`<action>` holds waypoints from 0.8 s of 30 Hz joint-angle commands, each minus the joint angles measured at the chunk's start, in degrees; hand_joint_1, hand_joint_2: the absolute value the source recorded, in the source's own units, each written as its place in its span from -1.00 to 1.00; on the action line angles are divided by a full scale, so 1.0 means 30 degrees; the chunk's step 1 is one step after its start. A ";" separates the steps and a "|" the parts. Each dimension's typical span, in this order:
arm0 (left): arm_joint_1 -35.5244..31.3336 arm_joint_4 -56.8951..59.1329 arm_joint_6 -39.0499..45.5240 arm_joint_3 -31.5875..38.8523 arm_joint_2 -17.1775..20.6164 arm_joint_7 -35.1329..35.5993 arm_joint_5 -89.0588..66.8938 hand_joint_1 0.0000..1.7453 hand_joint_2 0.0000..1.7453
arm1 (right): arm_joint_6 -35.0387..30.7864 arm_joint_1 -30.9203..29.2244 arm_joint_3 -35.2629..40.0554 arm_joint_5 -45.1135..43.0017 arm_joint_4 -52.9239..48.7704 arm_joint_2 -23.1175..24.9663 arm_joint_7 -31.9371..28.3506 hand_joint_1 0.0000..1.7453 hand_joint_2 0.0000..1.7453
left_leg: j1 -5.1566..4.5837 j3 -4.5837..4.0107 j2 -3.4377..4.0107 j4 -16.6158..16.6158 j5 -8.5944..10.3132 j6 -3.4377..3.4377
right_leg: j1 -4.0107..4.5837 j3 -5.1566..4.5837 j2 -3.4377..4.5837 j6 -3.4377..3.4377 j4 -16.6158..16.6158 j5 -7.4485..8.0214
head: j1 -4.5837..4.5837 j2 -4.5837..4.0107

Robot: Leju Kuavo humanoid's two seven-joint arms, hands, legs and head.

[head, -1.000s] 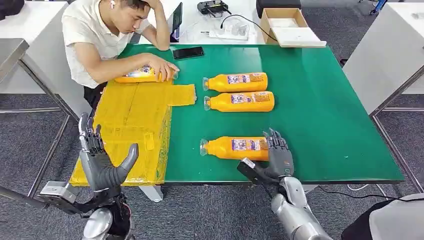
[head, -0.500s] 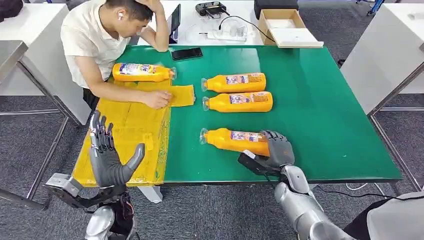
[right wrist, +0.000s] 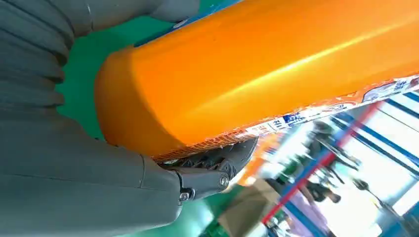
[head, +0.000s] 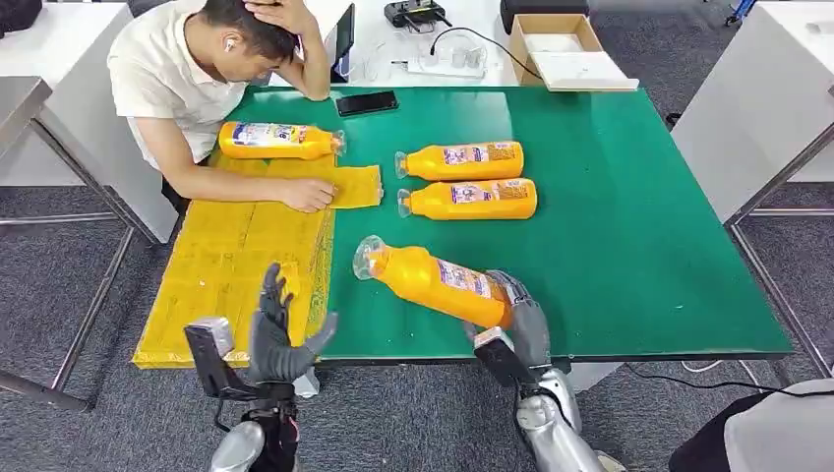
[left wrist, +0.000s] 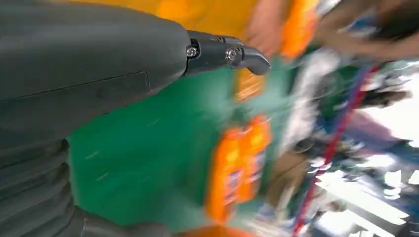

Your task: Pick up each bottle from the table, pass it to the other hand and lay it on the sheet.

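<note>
My right hand (head: 521, 320) grips the base end of an orange bottle (head: 433, 281) and holds it tilted above the green table (head: 629, 226), its clear cap pointing left toward the yellow sheet (head: 246, 256). The right wrist view shows the same orange bottle (right wrist: 267, 69) wrapped by my right hand (right wrist: 99, 163). My left hand (head: 280, 334) is raised with fingers spread and empty near the sheet's front corner; the background looks blurred in its wrist view. Two more bottles (head: 462, 179) lie side by side mid-table. Another bottle (head: 277, 141) lies at the sheet's far edge.
A person sits at the table's far left, one hand (head: 310, 194) resting on the sheet, the other on their head. A black phone (head: 367, 102) lies near the table's far edge. A cardboard box (head: 561, 49) and cables sit on a white table behind.
My right hand has lifted the near bottle off the table and swung its cap end left. My left hand has moved right and inward toward the table's front edge.
</note>
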 commanded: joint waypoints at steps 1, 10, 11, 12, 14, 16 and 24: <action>-0.1347 0.3332 -0.0546 -0.2497 0.1106 -0.0018 0.1787 -1.00 1.00 | -0.0955 0.0713 0.3512 -0.1634 -0.3685 0.0817 -0.0538 1.00 1.00 | 0.0003 0.0059 0.0022 -0.0022 -0.0025 -0.0027 | 0.0007 0.0052 -0.0004 -0.0031 -0.0012 -0.0028 | 0.0000 -0.0001; -0.0738 0.0903 -0.3120 -0.3208 0.1117 -0.0698 0.1944 -1.00 1.00 | 0.0823 -0.1010 0.5440 -0.1828 0.0740 0.1218 0.0190 1.00 1.00 | 0.0010 0.0025 0.0015 -0.0013 -0.0029 -0.0035 | 0.0010 0.0032 0.0014 -0.0041 -0.0019 -0.0021 | 0.0000 0.0000; -0.0683 0.0532 -0.3512 -0.3269 0.1088 -0.0721 0.1890 -1.00 1.00 | 0.1130 -0.1350 0.5845 -0.1639 0.1734 0.1445 0.0073 1.00 1.00 | 0.0006 0.0008 0.0032 -0.0009 -0.0026 -0.0027 | 0.0005 0.0012 0.0039 -0.0033 -0.0020 -0.0009 | 0.0000 0.0000; -0.0623 0.0116 -0.3979 -0.3228 0.0971 -0.0744 0.1973 -1.00 1.00 | 0.1430 -0.1774 0.6443 -0.1312 0.3056 0.1786 -0.0089 1.00 1.00 | 0.0007 -0.0024 0.0031 -0.0006 -0.0019 -0.0019 | 0.0004 -0.0013 0.0048 -0.0023 -0.0017 0.0002 | 0.0000 -0.0007; -0.0617 -0.0312 -0.4623 -0.3029 0.0766 -0.0823 0.2286 -1.00 1.00 | 0.1831 -0.2111 0.7269 -0.0926 0.4429 0.2297 -0.0442 1.00 1.00 | 0.0020 0.0020 0.0086 -0.0010 -0.0039 -0.0033 | 0.0019 0.0019 0.0085 -0.0039 -0.0019 -0.0005 | 0.0000 -0.0007; -0.0667 -0.0344 -0.4606 -0.3008 0.0730 -0.0819 0.2280 -1.00 1.00 | 0.1731 -0.2045 0.7312 -0.0900 0.4465 0.2391 -0.0493 1.00 1.00 | 0.0026 0.0039 0.0069 -0.0014 -0.0042 -0.0041 | 0.0026 0.0040 0.0056 -0.0047 -0.0021 -0.0017 | 0.0001 0.0000; -0.0725 -0.0788 -0.5925 -0.2684 0.0864 -0.1438 0.2609 -1.00 1.00 | 0.2210 -0.2253 0.8274 -0.0587 0.6227 0.2950 -0.0208 1.00 1.00 | 0.0015 0.0016 0.0003 -0.0013 -0.0030 -0.0027 | 0.0013 0.0022 0.0026 -0.0032 -0.0010 -0.0025 | 0.0000 0.0000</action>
